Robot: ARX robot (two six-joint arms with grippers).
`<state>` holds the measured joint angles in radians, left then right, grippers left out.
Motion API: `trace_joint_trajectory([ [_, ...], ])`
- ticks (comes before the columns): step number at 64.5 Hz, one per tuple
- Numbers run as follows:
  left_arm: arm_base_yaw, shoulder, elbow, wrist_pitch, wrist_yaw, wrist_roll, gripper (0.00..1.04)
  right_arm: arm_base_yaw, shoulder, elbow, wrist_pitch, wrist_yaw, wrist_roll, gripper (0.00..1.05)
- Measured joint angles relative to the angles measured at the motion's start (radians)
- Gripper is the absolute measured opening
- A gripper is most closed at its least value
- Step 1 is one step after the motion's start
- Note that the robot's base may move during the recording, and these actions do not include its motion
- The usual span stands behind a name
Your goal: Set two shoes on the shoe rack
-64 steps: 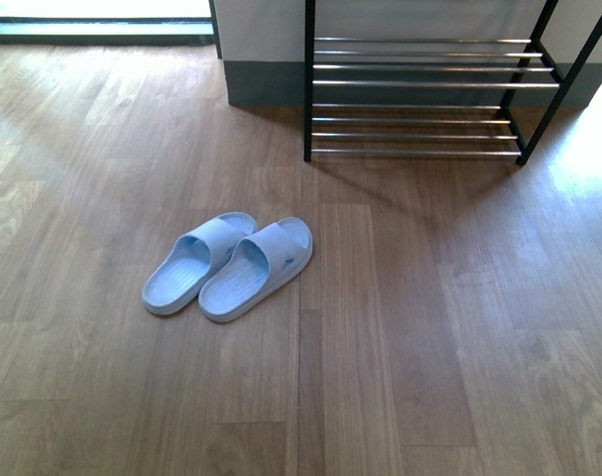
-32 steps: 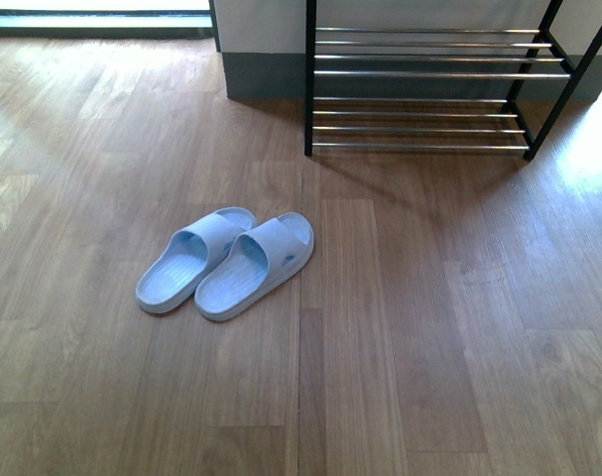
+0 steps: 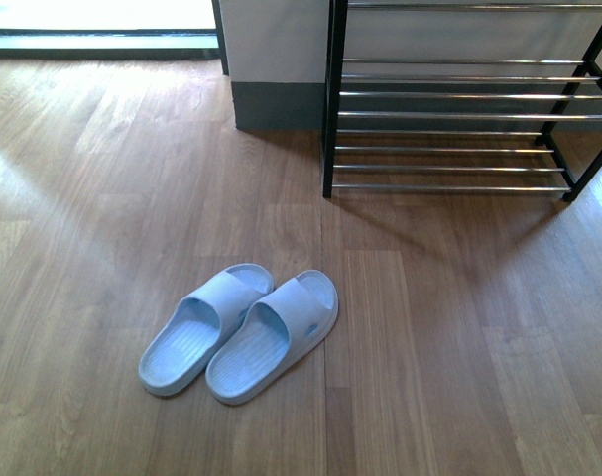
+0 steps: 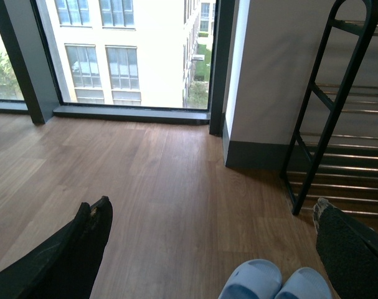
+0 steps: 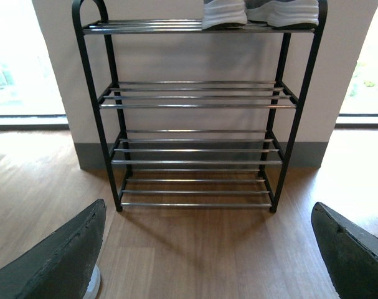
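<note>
Two pale blue slide sandals (image 3: 239, 333) lie side by side on the wood floor, toes pointing toward the shoe rack (image 3: 459, 114). The black-framed rack with chrome bars stands against the wall at the far right. In the left wrist view the sandals' toes (image 4: 276, 283) show just below my open left gripper (image 4: 213, 215), which holds nothing. The right wrist view faces the rack (image 5: 195, 99) straight on; grey sneakers with white soles (image 5: 260, 12) sit on its top tier. My right gripper (image 5: 207, 215) is open and empty, above bare floor in front of the rack.
A white wall with a grey baseboard (image 3: 281, 104) stands behind the rack. Floor-length windows (image 4: 126, 56) run along the far left. Wood floor (image 3: 459, 327) stretches between the sandals and the rack.
The front view has shifted: sandals and rack now sit lower and slightly to the right in the picture, and the rack looks larger. The sandals themselves have not moved on the floor.
</note>
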<state>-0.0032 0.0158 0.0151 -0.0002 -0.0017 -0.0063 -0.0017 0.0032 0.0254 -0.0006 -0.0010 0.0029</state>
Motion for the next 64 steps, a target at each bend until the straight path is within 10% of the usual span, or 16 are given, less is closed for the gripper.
trace_joint_trajectory([
  [56,0.0,0.0,0.0,0.0,0.0,0.0,0.95,0.0,0.0,0.0,0.0,-0.002,0.0,0.96],
  [64,0.0,0.0,0.0,0.0,0.0,0.0,0.95,0.011,0.192,0.027,-0.029,-0.156,-0.011,0.96],
])
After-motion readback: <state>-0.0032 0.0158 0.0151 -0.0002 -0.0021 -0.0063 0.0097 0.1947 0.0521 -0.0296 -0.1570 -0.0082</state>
